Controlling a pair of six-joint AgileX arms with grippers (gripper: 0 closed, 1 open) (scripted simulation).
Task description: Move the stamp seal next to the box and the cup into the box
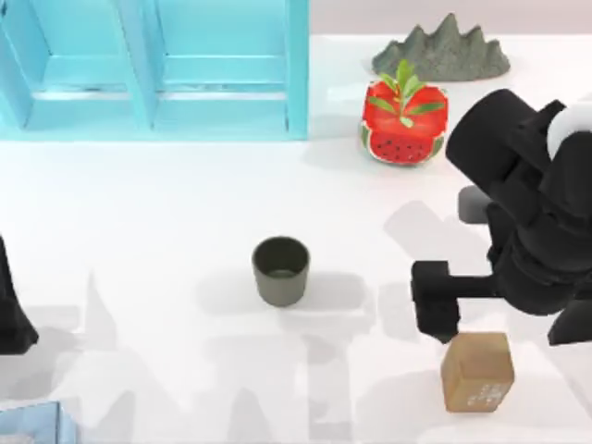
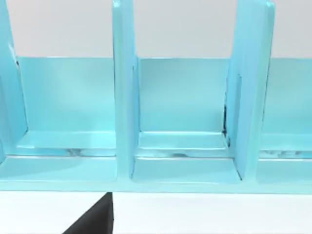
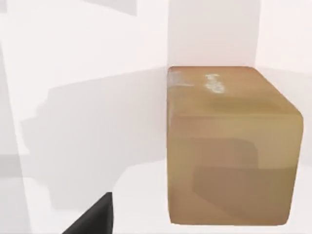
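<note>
The stamp seal [image 1: 477, 372] is a light-brown wooden block with whitish marks, standing near the front right of the table. In the right wrist view the stamp seal [image 3: 229, 146] appears close up. My right gripper [image 1: 435, 302] hovers just right of and behind it, open, with nothing between its fingers. One dark finger [image 3: 95, 217] shows beside the block. The dark olive cup [image 1: 280, 270] stands upright mid-table, well left of that gripper. The light-blue box [image 1: 157, 69] with dividers sits at the back left. My left gripper [image 1: 13, 319] is parked open at the left edge, facing the box [image 2: 180, 146].
A red watermelon-patterned pot with green leaves [image 1: 403, 118] stands at the back, right of the box. A grey rock-like ornament [image 1: 444, 51] lies behind it. A pale blue object [image 1: 32, 424] sits at the front left corner.
</note>
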